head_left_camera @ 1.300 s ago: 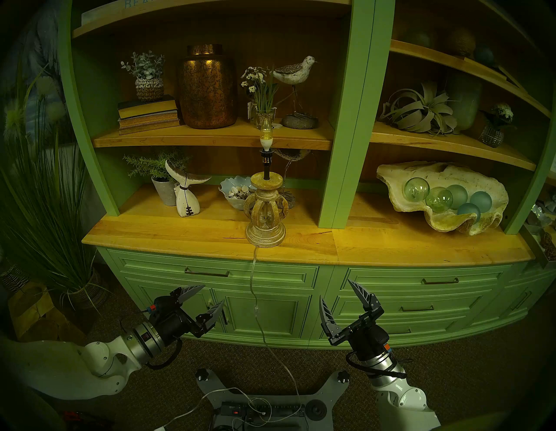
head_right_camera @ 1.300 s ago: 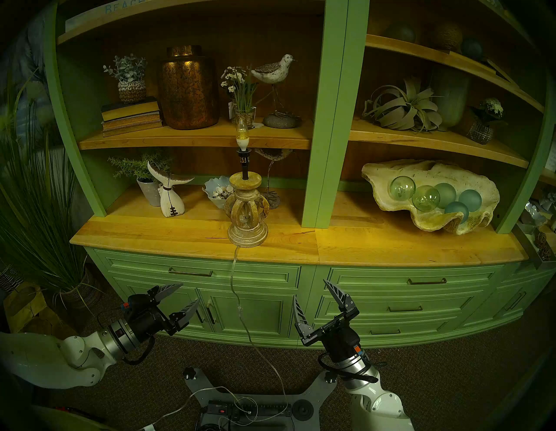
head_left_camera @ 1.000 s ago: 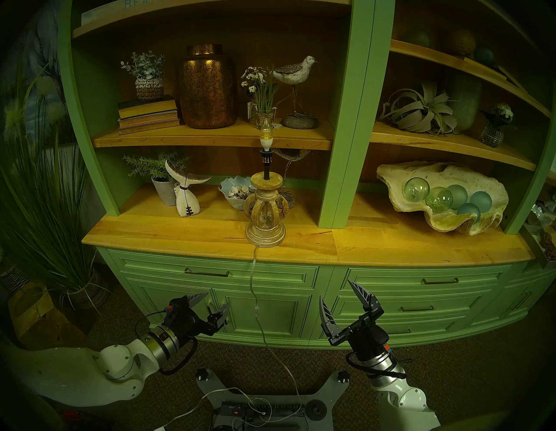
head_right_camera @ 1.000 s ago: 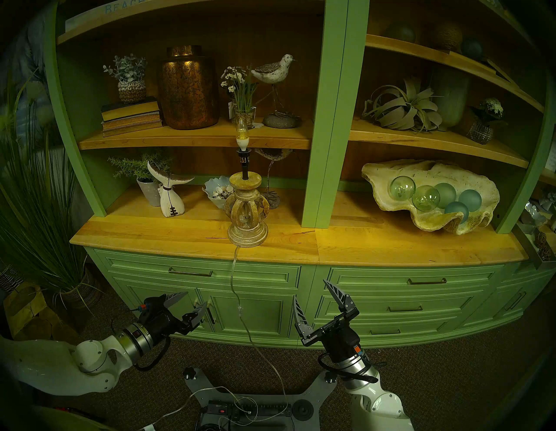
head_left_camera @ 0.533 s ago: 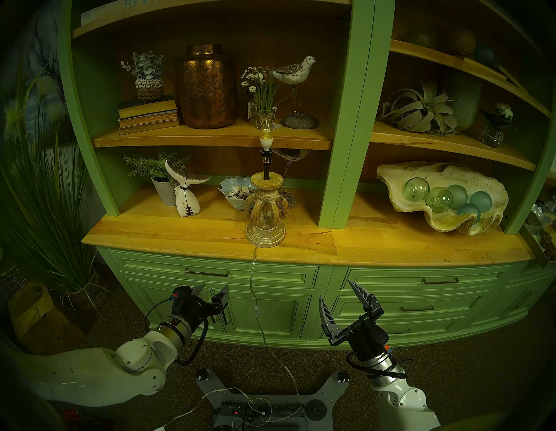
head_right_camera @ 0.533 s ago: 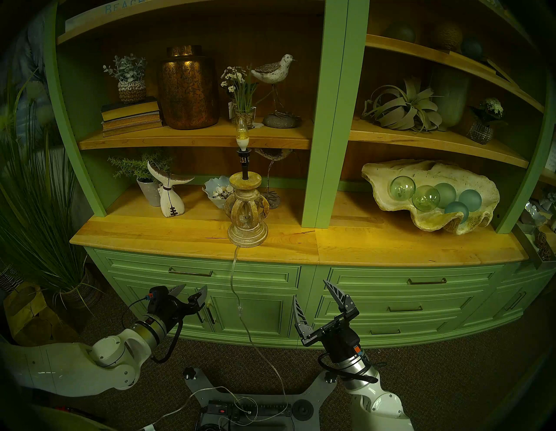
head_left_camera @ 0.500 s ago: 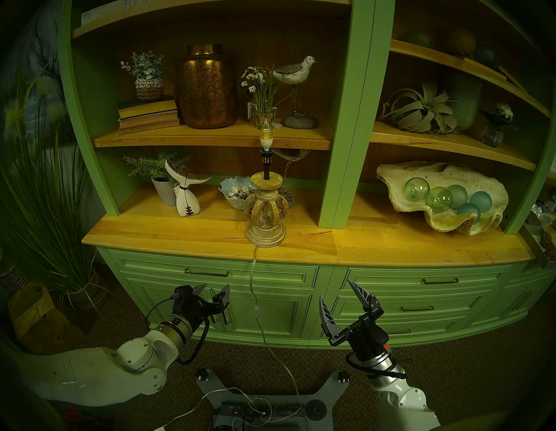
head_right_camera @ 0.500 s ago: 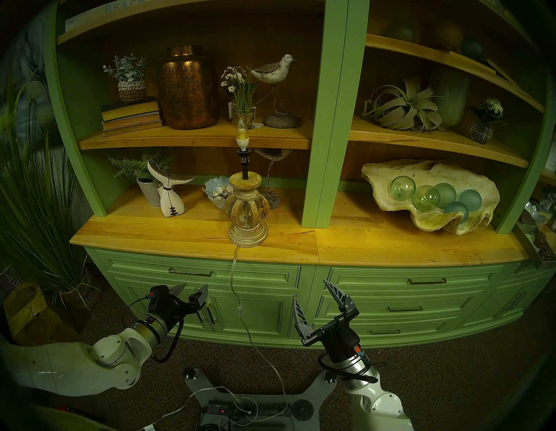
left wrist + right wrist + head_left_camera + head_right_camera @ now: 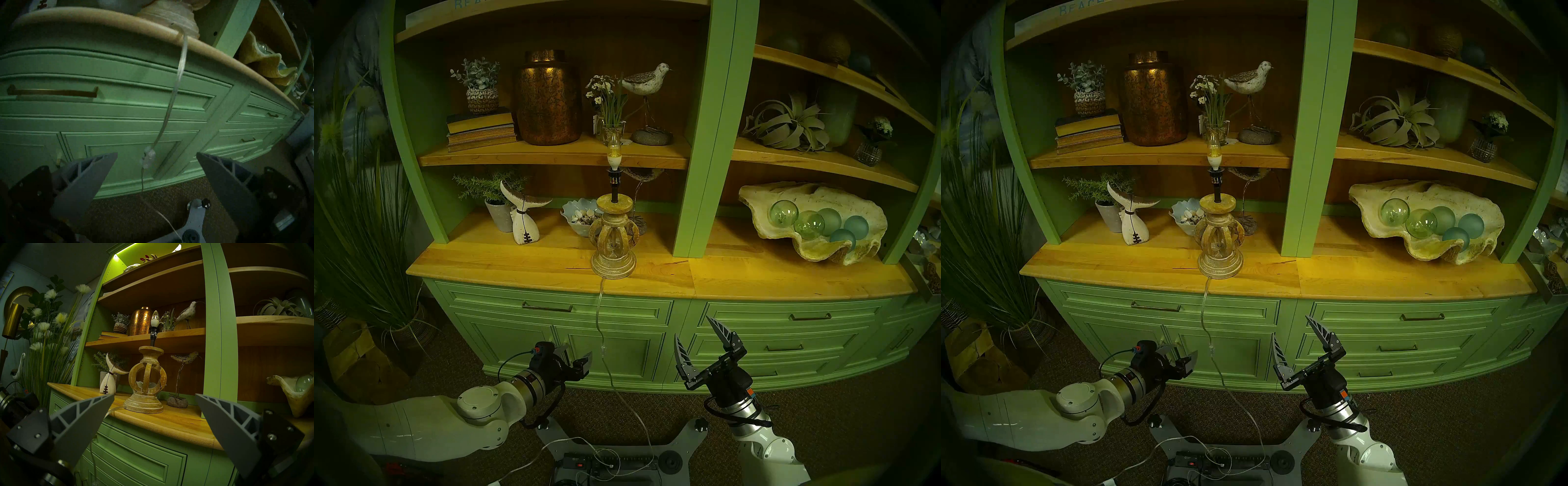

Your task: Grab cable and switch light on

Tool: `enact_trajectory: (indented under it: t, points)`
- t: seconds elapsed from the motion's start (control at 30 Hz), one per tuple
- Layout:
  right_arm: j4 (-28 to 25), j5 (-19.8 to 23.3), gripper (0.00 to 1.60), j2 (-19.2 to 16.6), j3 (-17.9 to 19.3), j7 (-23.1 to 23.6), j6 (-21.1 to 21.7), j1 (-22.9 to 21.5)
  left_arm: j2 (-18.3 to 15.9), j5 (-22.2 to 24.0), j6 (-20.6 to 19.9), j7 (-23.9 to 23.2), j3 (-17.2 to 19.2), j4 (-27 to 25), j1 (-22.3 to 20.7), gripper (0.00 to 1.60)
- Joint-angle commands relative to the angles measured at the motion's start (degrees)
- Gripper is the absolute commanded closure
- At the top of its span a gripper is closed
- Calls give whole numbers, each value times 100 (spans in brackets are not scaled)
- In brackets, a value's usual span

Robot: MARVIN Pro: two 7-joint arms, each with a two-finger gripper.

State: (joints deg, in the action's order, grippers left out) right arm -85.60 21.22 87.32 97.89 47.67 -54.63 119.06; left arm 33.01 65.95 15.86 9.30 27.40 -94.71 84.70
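Head stereo left: the left gripper (image 9: 577, 356) has dropped and swung in toward the hanging cable (image 9: 598, 319) compared with a second ago; jaws spread wide, nothing held. The inline switch (image 9: 603, 349) hangs just beside its fingertips, on the side toward the other arm, not touching. The right gripper (image 9: 700, 342) has not moved; jaws wide, empty, tilted upward, the cable well off toward the left arm.

Head stereo right: same reading. The light (image 9: 1214, 152) sits high above both grippers on the wooden countertop (image 9: 1110, 261), bulb unlit.

Left wrist: switch (image 9: 147, 157) lies ahead, between the two fingers (image 9: 88, 176) but beyond their tips. Judgement: approach nearly lined up; a short advance is needed before closing.

Right wrist: lamp base (image 9: 146, 378) ahead and above, centred between the open fingers (image 9: 81, 422); the cable (image 9: 111, 411) drops off the counter edge near the finger at the view's left.
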Motion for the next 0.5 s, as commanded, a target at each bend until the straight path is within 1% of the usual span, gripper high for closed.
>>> enact_trajectory:
  t: [0.0, 0.03, 0.07, 0.1, 0.17, 0.2, 0.27, 0.3, 0.33, 0.37, 0.47]
  points:
    - [-141, 7, 0, -8, -7, 12, -24, -30, 609, -7, -16, -57, 155, 352, -406, 0]
    - [-139, 7, 0, -8, -7, 12, -25, -31, 702, -8, -57, -62, 148, 413, -442, 0]
    - [-135, 8, 0, -8, -7, 12, -26, -33, 775, 15, -100, -80, 63, 438, -518, 0]
    - [-134, 8, 0, -8, -7, 12, -27, -34, 895, -3, -119, -94, 84, 507, -519, 0]
    - [-132, 8, 0, -8, -7, 12, -27, -35, 908, 14, -132, -110, 27, 480, -561, 0]
    - [-130, 9, 0, -8, -7, 12, -28, -36, 1056, -34, -161, -89, -5, 522, -598, 0]
    - [-128, 9, 0, -8, -7, 12, -29, -37, 1111, -55, -176, -97, -23, 533, -611, 0]
    - [-129, 9, 0, -8, -7, 12, -29, -36, 1207, -76, -205, -92, -76, 575, -643, 0]
    - [-131, 9, 0, -8, -7, 13, -29, -35, 1339, -120, -205, -99, -44, 678, -625, 0]
    - [-131, 9, 0, -8, -7, 13, -29, -35, 1339, -120, -205, -99, -44, 678, -625, 0]
    - [-141, 9, 0, -8, -7, 13, -26, -30, 1547, -204, -136, -87, -67, 857, -628, 0]
